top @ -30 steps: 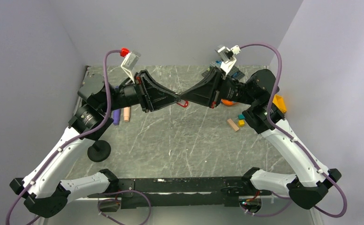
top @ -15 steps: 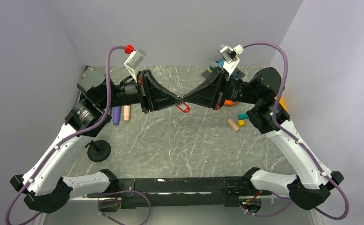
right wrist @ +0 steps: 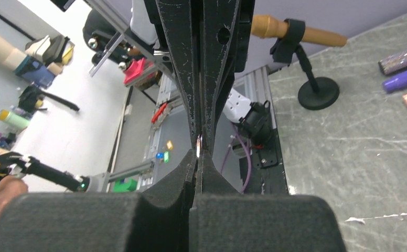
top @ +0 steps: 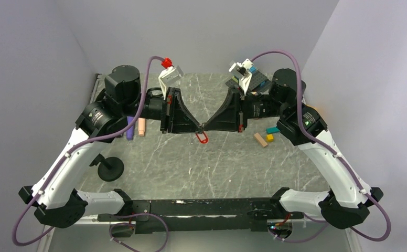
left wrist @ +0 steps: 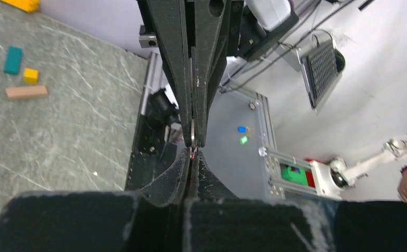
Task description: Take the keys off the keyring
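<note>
My left gripper and right gripper meet tip to tip in the air above the middle of the table. Both are shut. The red tag of the keyring hangs just below the meeting point. In the left wrist view my left gripper pinches a thin piece with a red glint. A thin silver edge, the key, sits between the right gripper's fingers opposite. In the right wrist view my right gripper is closed on a bright metal sliver. Most of the key and the ring is hidden by the fingers.
A wooden block, a yellow block and a teal block lie on the table at the right. A purple pen and a pink piece lie at the left. A black stand is near the left arm.
Both wrists have rotated and the meeting point has shifted toward the near side. The red tag now hangs straight below the joined fingertips. The left gripper has closed and the right gripper stays shut.
</note>
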Motion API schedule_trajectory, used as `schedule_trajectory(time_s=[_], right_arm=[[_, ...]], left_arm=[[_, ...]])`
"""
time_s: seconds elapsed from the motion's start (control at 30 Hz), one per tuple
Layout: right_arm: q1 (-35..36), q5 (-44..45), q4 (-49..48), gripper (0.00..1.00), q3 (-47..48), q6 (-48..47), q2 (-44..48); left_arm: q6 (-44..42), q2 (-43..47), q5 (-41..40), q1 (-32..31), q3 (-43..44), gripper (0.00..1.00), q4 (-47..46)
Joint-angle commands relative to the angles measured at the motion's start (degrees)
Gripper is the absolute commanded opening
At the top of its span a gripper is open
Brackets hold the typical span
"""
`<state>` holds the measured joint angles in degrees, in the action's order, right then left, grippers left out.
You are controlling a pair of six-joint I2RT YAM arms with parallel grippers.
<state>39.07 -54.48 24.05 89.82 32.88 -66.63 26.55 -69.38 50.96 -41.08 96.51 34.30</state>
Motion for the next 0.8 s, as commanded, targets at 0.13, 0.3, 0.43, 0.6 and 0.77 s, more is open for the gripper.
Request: schedule_trajectory(time_s=[0.13, 0.3, 0.43, 0.6, 0.77], right_arm=[[6.71, -1.57, 14.57, 0.0, 7.2, -8.0, -6.29], [6.83, -2.08, 15.81, 0.0, 8.63, -8.66, -7.46], [7.07, -2.55, 18.18, 0.0, 9.96, -9.51, -8.67], [7.34, -0.93, 18.43, 0.0, 9.65, -9.73, -8.33], [7.4, 1.42, 16.17, 0.0, 7.34, -8.51, -5.92]], left_arm=[[-8.45, -4.42, 2.22, -0.89, 5.28, 0.0, 5.22], [-11.69, -5.75, 0.9, -1.94, 7.36, 0.0, 9.49], [-12.75, -5.74, 1.39, -2.38, 6.92, 0.0, 10.77], [-13.22, -5.42, -1.07, -2.46, 6.77, 0.0, 12.17], [-11.42, -4.97, -4.52, -2.29, 9.54, 0.64, 12.29]])
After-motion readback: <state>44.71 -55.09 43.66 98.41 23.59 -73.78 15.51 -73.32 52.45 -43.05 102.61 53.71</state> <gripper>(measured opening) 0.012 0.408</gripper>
